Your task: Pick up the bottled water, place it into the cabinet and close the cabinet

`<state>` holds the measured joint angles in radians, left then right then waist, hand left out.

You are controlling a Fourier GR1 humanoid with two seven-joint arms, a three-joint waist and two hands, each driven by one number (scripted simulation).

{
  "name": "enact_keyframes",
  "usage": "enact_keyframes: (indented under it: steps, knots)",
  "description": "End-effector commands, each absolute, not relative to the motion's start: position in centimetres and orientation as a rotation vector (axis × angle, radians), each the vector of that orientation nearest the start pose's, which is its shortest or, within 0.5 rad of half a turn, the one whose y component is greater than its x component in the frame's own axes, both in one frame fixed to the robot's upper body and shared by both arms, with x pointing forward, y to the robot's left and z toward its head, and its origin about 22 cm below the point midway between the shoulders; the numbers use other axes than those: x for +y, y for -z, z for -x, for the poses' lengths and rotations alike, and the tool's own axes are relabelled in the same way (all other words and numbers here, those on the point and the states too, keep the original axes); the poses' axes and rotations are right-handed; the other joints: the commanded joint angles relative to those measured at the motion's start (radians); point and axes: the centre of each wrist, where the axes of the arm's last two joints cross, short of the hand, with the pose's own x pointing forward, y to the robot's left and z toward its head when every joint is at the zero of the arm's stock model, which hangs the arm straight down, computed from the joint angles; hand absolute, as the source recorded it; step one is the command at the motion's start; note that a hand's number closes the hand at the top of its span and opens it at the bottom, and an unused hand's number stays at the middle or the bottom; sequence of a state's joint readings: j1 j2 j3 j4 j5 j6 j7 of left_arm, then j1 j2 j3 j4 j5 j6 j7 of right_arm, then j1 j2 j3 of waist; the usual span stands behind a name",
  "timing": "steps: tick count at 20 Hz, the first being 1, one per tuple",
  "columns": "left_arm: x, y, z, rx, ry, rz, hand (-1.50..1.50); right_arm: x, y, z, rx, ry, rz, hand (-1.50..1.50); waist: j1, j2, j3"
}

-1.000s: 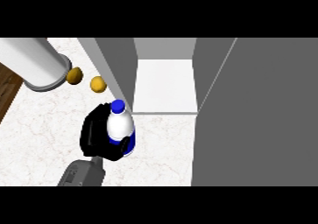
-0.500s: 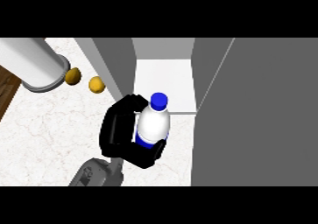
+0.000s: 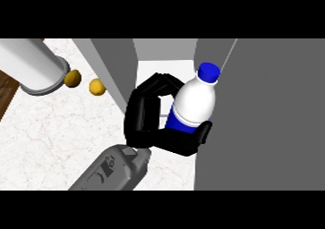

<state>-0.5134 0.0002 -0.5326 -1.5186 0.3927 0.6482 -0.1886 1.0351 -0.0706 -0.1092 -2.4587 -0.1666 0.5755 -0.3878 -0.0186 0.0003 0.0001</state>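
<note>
Bottled water (image 3: 193,103) upright, blue cap up, in front of the open cabinet (image 3: 270,116), over its white shelf edge. Black hand (image 3: 149,117), side unclear, curled round bottle from left and below. Two yellow-brown items (image 3: 84,82) on marble counter (image 3: 52,138), well left.

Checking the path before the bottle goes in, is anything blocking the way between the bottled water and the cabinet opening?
Nothing visible. The hand holds the bottled water right before the cabinet opening, between the wall at left and open door at right.
</note>
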Motion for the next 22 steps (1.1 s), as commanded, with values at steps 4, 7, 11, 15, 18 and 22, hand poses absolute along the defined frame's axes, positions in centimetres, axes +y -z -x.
enact_keyframes:
  steps: [4, 7, 11, 15, 18, 22]
  knots:
    - [2.9, -11.1, -30.9, -1.934, -0.138, 0.192, 1.50, -28.5, -12.4, -1.1, -1.936, -0.218, -0.118, -1.50, -0.015, 0.002, 0.000]
    - [1.7, -12.3, -31.6, -1.915, -0.123, 0.159, 1.50, -28.9, -13.1, -0.9, -1.927, -0.211, -0.117, -1.50, -0.013, 0.002, 0.000]
    - [2.9, -9.6, -33.9, -1.913, -0.105, 0.109, 1.50, -29.5, -12.9, -1.0, -1.932, -0.243, -0.115, -1.50, -0.025, 0.007, -0.001]
    - [3.2, -8.7, -34.9, -1.911, -0.068, 0.072, 1.50, -28.6, -12.7, -0.8, -1.931, -0.207, -0.124, -1.50, -0.018, 0.005, -0.001]
    - [3.8, -7.7, -36.2, -1.875, -0.049, 0.038, 1.50, -30.3, -12.5, -0.8, -1.905, -0.222, -0.121, -1.50, -0.012, 0.006, -0.001]
    - [4.1, -7.9, -37.7, -1.857, -0.074, -0.011, 1.50, -30.3, -11.5, -0.7, -1.918, -0.212, -0.143, -1.50, -0.020, 0.005, 0.000]
